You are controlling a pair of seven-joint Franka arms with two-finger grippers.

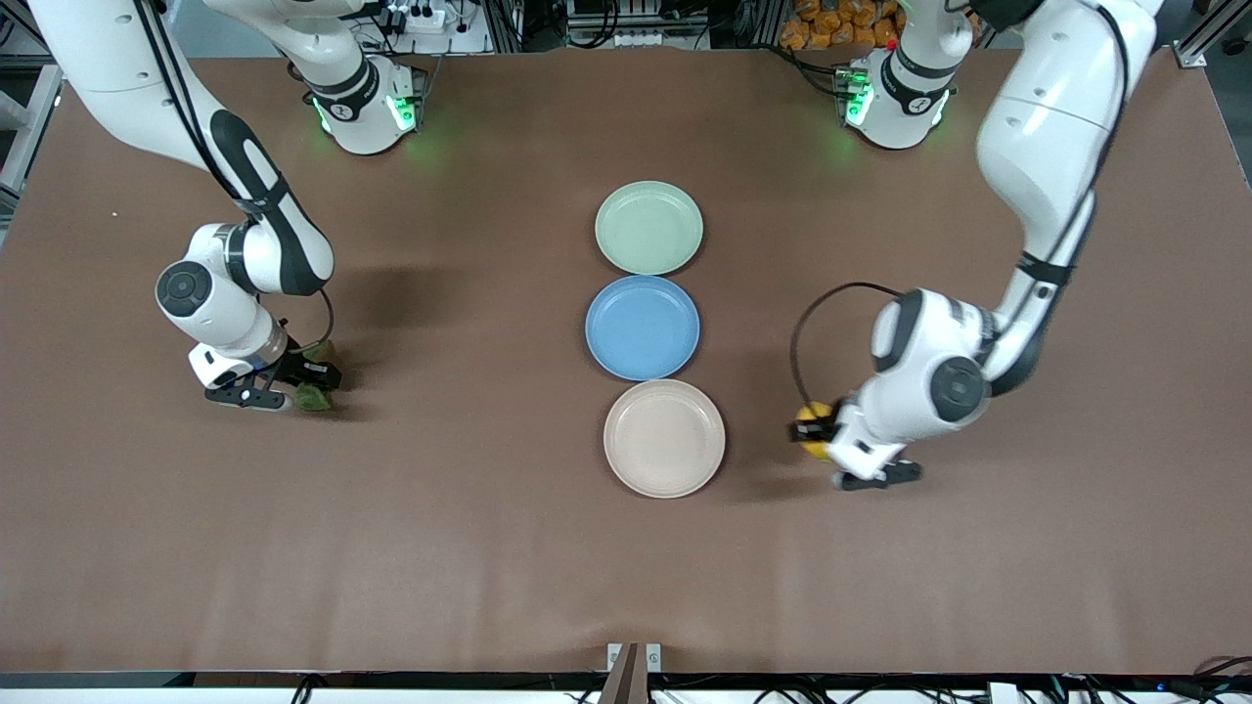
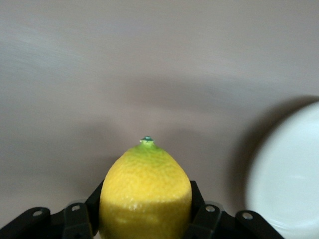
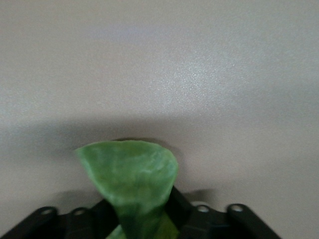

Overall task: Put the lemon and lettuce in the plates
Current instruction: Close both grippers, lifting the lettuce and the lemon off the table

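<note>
My left gripper [image 1: 816,431] is shut on the yellow lemon [image 1: 811,427], low over the table beside the beige-white plate [image 1: 664,439], toward the left arm's end. In the left wrist view the lemon [image 2: 145,194] sits between the black fingers [image 2: 196,196], nub pointing away, and the beige-white plate's rim [image 2: 286,184] shows at the edge. My right gripper [image 1: 305,384] is closing on the dark-green lettuce [image 1: 315,397], low at the table toward the right arm's end. The right wrist view shows the lettuce [image 3: 130,181] between the fingers [image 3: 175,201]. The mint-green plate [image 1: 648,227] is empty.
A blue plate [image 1: 643,327] lies between the mint-green and beige-white plates, the three in a row down the table's middle. Brown table surface lies around both grippers.
</note>
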